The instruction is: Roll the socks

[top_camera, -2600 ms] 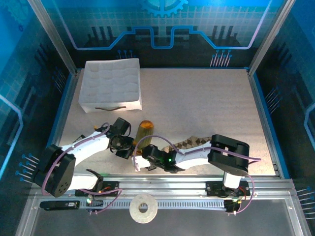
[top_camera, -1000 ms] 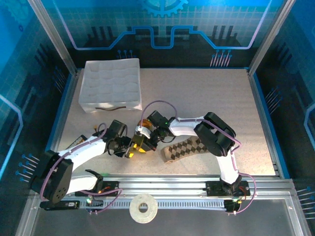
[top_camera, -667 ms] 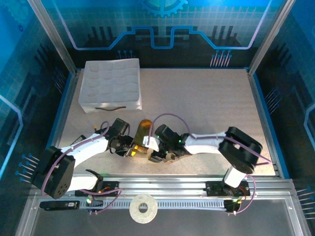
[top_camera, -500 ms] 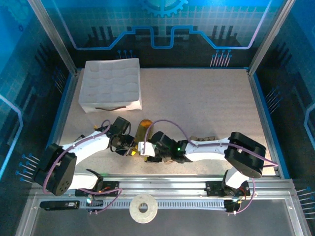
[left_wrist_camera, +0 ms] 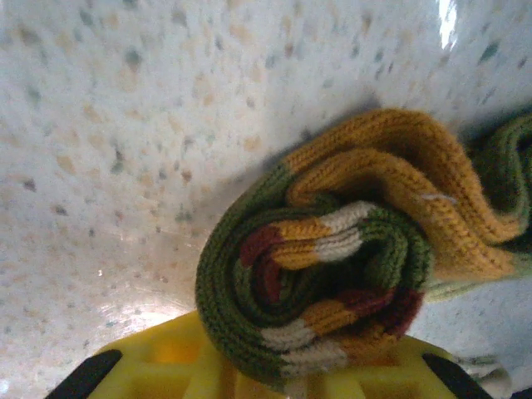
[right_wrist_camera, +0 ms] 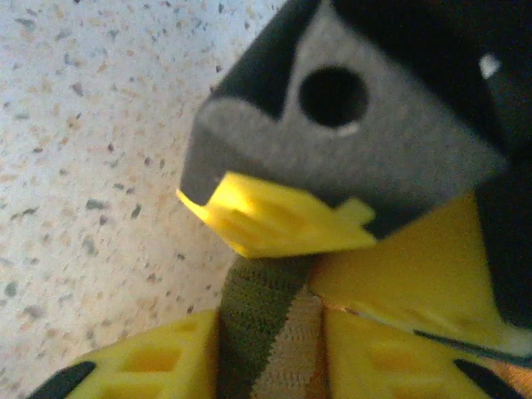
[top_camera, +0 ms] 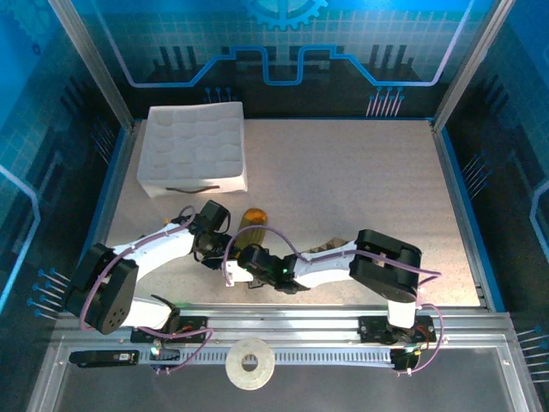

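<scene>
**A:** What could spoil this?

**B:** The coil. The olive-green knit sock with orange toe and striped cuff (left_wrist_camera: pixel 316 249) lies near the front of the speckled table (top_camera: pixel 360 172), with one end wound into a tight spiral. The left tool (left_wrist_camera: pixel 268 378) has its yellow fingers either side of that spiral and looks pressed onto it. If that pinch slackens, I'd expect the springy knit to unwind.

**A:** And the right side?

**B:** The right tool (right_wrist_camera: pixel 270 357) is nipped on a narrow fold of olive fabric, which I take to be the same sock. The fold fills the gap between its fingers. The two tools sit nearly touching, so a careless turn could knock one into the other or tug that fold out of the roll.

**A:** The second sock?

**B:** The tan sock with brown argyle diamonds (top_camera: pixel 330 249) peeks out from behind the right forearm, partly hidden. It could get dragged along, or be left out of the bundle.

**A:** How do the arms stand?

**B:** Both are low. The left reaches forward and inward from its base. The right is folded hard, with its forearm lying along the table's near edge and pointing left. I judge that leaves it little room to twist.
</scene>
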